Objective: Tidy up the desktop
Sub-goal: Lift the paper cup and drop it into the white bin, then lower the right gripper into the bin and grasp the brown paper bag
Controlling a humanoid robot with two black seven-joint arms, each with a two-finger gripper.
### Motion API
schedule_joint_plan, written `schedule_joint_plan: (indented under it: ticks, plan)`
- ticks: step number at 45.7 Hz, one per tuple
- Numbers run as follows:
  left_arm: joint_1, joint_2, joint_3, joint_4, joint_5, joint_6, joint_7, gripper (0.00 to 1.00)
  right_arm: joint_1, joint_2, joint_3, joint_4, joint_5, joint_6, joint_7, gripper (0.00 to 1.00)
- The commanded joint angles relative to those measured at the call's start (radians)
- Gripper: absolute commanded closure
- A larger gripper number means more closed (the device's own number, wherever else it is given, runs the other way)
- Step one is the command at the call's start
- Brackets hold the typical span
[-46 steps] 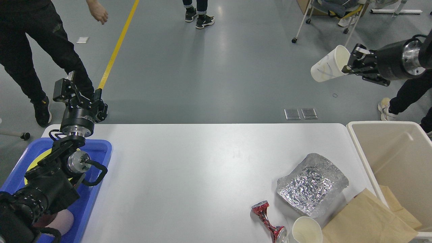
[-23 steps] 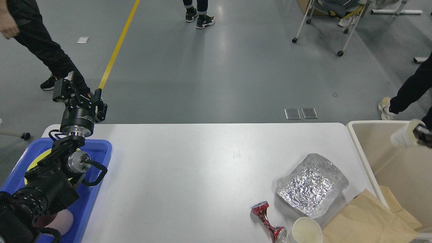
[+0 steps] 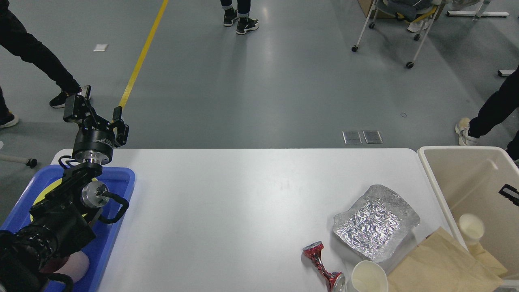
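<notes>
The paper cup (image 3: 471, 228) has just dropped into my bin (image 3: 436, 190); right claw (image 3: 510, 194) barely visible, grip unclear. Left claw (image 3: 96, 117) hangs released. The table (image 3: 227, 211) keeps foil, can, cup.

A smooth grey floor (image 3: 259, 81) fills the far part of the view, shiny with soft patches of reflected light. A yellow line (image 3: 140, 61) runs across it at the left, and two metal plates (image 3: 362, 137) are set into it. A wheeled frame (image 3: 389, 32) stands at the upper right.
</notes>
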Motion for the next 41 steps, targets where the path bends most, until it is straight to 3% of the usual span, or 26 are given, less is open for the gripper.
schedule_joint_plan:
  ticks: [1, 6, 12, 17, 20, 27, 31, 41]
  plan:
    - [0.0, 0.0, 0.0, 0.0, 0.0, 0.0, 0.0, 0.04, 0.014, 0.021, -0.014, 0.029, 0.001, 0.01, 0.001, 0.0]
    - [0.0, 0.0, 0.0, 0.0, 0.0, 0.0, 0.0, 0.04, 0.129, 0.007, -0.057, 0.115, 0.0, 0.03, 0.001, 0.0]
    - [0.0, 0.0, 0.0, 0.0, 0.0, 0.0, 0.0, 0.04, 0.34, -0.015, -0.261, 0.308, 0.0, 0.079, 0.005, 0.0]
    - [0.0, 0.0, 0.0, 0.0, 0.0, 0.0, 0.0, 0.04, 0.526, -0.051, -0.349, 0.464, -0.002, 0.171, 0.007, 0.0]
    - [0.0, 0.0, 0.0, 0.0, 0.0, 0.0, 0.0, 0.04, 0.639, -0.071, -0.372, 0.523, -0.002, 0.31, 0.001, 0.0]
    - [0.0, 0.0, 0.0, 0.0, 0.0, 0.0, 0.0, 0.04, 0.873, -0.073, -0.412, 0.551, 0.003, 0.827, 0.001, 0.0]
    - [0.0, 0.0, 0.0, 0.0, 0.0, 0.0, 0.0, 0.04, 0.969, -0.07, -0.412, 0.569, 0.003, 1.031, 0.001, 0.0]
    - [0.0, 0.0, 0.0, 0.0, 0.0, 0.0, 0.0, 0.04, 1.089, -0.061, -0.438, 0.626, 0.003, 1.037, 0.001, 0.0]
